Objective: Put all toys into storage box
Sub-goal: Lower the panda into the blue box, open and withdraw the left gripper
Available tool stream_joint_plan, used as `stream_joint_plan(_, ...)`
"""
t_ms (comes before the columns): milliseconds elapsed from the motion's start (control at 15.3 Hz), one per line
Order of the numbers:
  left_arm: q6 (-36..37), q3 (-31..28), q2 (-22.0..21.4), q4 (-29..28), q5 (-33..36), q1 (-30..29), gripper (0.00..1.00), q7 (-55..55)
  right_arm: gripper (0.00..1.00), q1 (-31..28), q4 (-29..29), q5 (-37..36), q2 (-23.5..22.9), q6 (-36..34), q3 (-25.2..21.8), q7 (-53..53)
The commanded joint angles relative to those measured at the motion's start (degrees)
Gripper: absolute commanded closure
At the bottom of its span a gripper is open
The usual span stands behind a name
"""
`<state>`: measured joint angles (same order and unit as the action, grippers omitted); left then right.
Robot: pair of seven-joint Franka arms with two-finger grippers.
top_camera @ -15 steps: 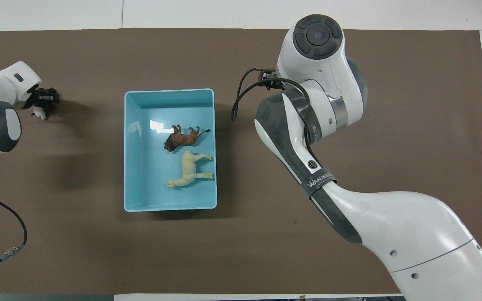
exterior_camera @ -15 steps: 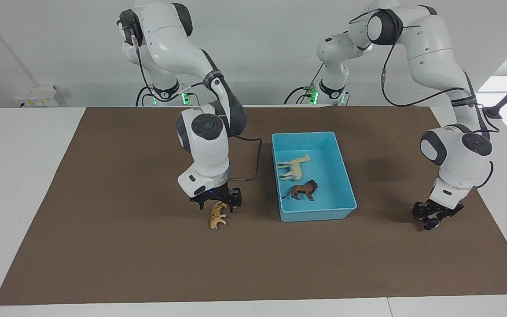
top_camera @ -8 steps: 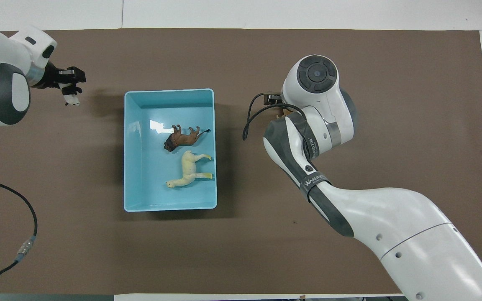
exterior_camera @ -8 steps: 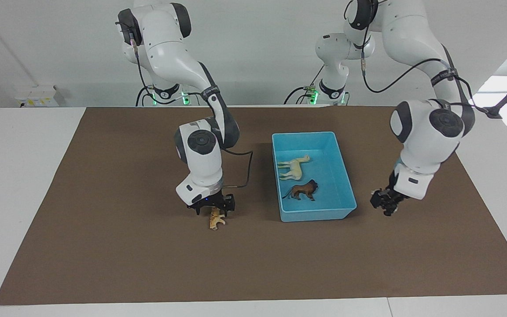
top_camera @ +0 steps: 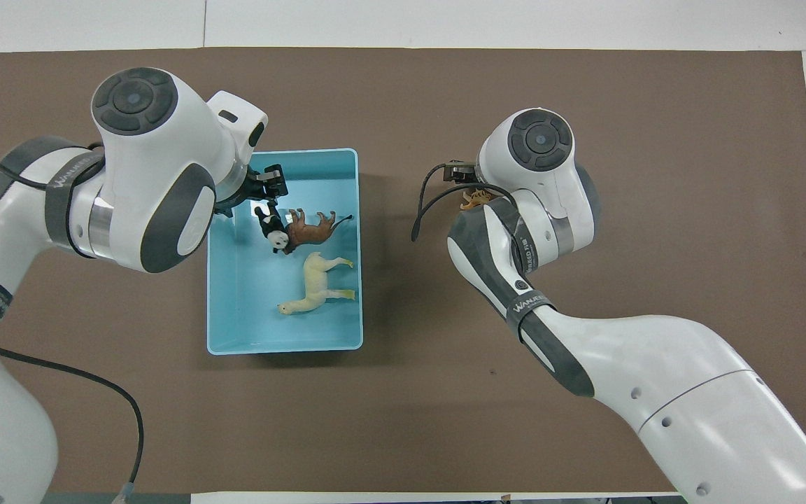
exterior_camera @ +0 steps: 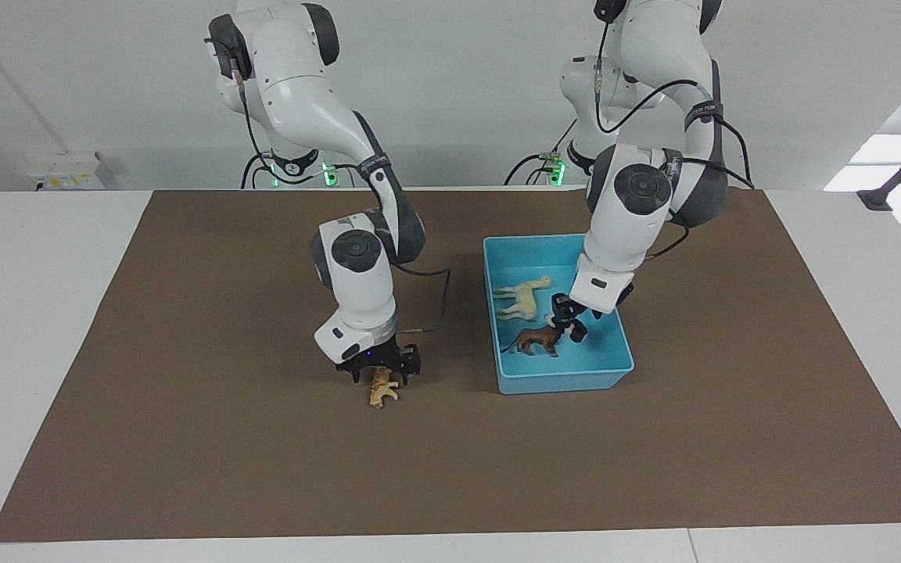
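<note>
- Your left arm bends down over the storage box (exterior_camera: pixel 611 367), its left claw (exterior_camera: pixel 568 319) pointing straight down above the brown lion (exterior_camera: pixel 538 338) and pinching the panda (top_camera: pixel 271 227) clear of the box floor.
- The cream horse (exterior_camera: pixel 523 299) lies in the box too, nearer the robots than the lion.
- Your right arm points straight down toward the right arm's end of the surface (exterior_camera: pixel 184 391); the right claw (exterior_camera: pixel 382 369) is spread around the spotted cat (exterior_camera: pixel 381 389), which rests on the surface.
</note>
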<state>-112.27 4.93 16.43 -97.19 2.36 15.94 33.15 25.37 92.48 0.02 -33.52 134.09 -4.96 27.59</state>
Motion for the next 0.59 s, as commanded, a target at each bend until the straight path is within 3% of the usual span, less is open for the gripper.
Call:
stream_joint_plan(0,2.4,-0.8,-3.7,-0.8,-1.1,-1.2,0.0,-1.0,0.14,-0.6,4.4,2.2,1.1,5.6,0.4,-1.0)
stream_joint_plan(65,3.5,-1.1,-3.9,-0.2,-1.0,-2.0,0.0,-1.2,0.22,-0.3,6.9,3.4,1.1,9.5,0.4,-0.9)
stream_joint_plan(196,6.3,-0.8,-5.2,0.9,-1.2,-6.9,0.0,-6.0,0.95,0.1,7.5,3.6,0.6,10.8,0.4,-0.4)
stream_joint_plan(326,11.2,-0.6,-6.8,1.8,-1.3,-10.2,0.0,-12.6,1.0,0.5,4.5,3.7,0.8,5.4,0.4,0.3)
stream_joint_plan(522,19.4,-1.1,-12.8,1.7,-1.3,-10.9,0.0,-15.6,1.0,1.2,-6.1,3.7,-0.7,-7.5,0.4,1.1)
